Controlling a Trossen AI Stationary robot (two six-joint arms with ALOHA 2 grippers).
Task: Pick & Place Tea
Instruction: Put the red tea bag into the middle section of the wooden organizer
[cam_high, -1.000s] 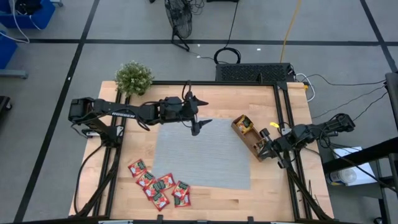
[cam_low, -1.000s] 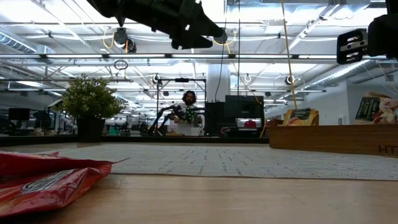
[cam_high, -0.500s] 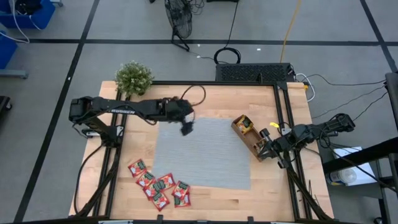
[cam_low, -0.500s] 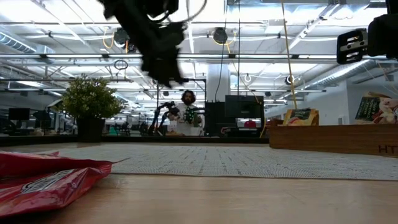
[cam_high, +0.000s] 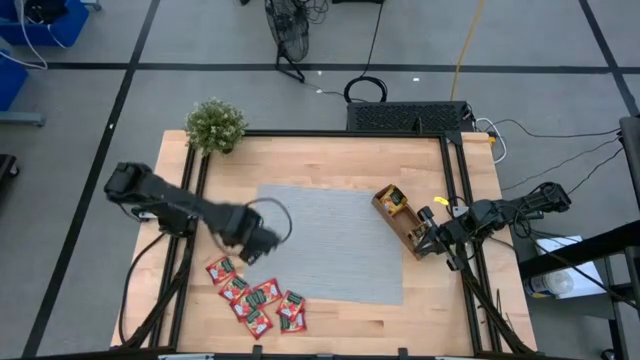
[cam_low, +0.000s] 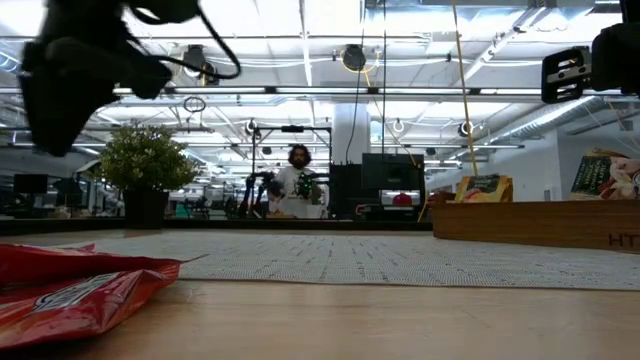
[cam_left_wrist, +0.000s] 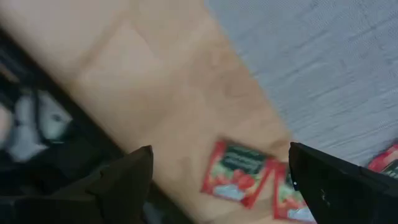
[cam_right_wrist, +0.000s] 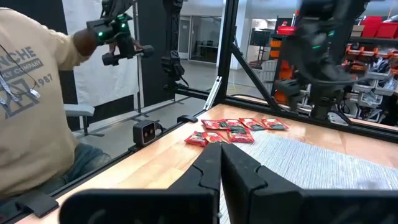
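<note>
Several red tea sachets (cam_high: 255, 298) lie flat in a loose cluster, some overlapping, on the wooden table top by the grey mat's (cam_high: 330, 245) near left corner. They also show in the left wrist view (cam_left_wrist: 239, 171) and low view (cam_low: 70, 290). My left gripper (cam_high: 255, 247) hangs above the table just on the far side of the cluster. It points down and is open (cam_left_wrist: 221, 180), with nothing between its fingers. My right gripper (cam_high: 430, 240) waits shut (cam_right_wrist: 221, 167) at the table's right edge, beside the wooden tray (cam_high: 400, 215).
A potted plant (cam_high: 215, 125) stands at the far left corner. The wooden tray holds a few packets in its far compartment. A person sits beyond the table's near side. Black frame rails (cam_high: 185, 250) run along the table's left and right sides.
My left gripper has swung from over the mat's far edge toward the table's near left, down toward the red sachets. It has tipped from nearly level to pointing down and rolled, and has stayed open. The sachets have not moved.
</note>
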